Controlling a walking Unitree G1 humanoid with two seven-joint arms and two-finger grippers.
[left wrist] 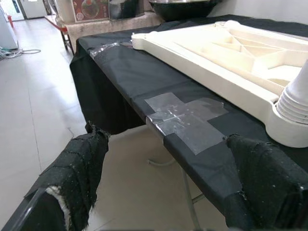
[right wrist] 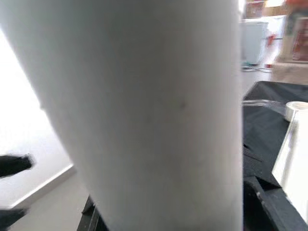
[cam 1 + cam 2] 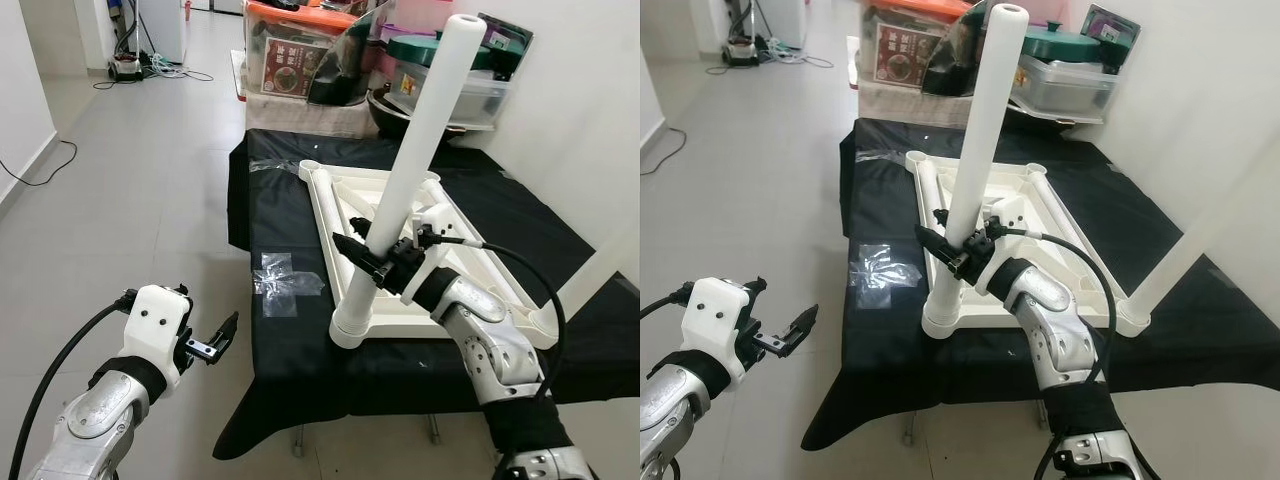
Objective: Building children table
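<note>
Upright in corner socket (image 3: pixel 350 330) — white leg (image 3: pixel 410 170), tool-gripped (image 3: pixel 372 262)

A lived-in home room is being shown: pale floor tiles (image 3: pixel 150 180) are being crossed by loose cables (image 3: pixel 165 70), and stacked plastic storage boxes (image 3: pixel 300 50) and cookware (image 3: pixel 425 50) are being kept beyond the far edge of the black-draped tabletop (image 3: pixel 290 200).

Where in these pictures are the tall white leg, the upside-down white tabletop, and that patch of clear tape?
white leg (image 3: pixel 420 150), left eye view, mid shaft.
white tabletop (image 3: pixel 330 215), left eye view, left rim.
clear tape (image 1: pixel 185 115), left wrist view, centre of patch.
</note>
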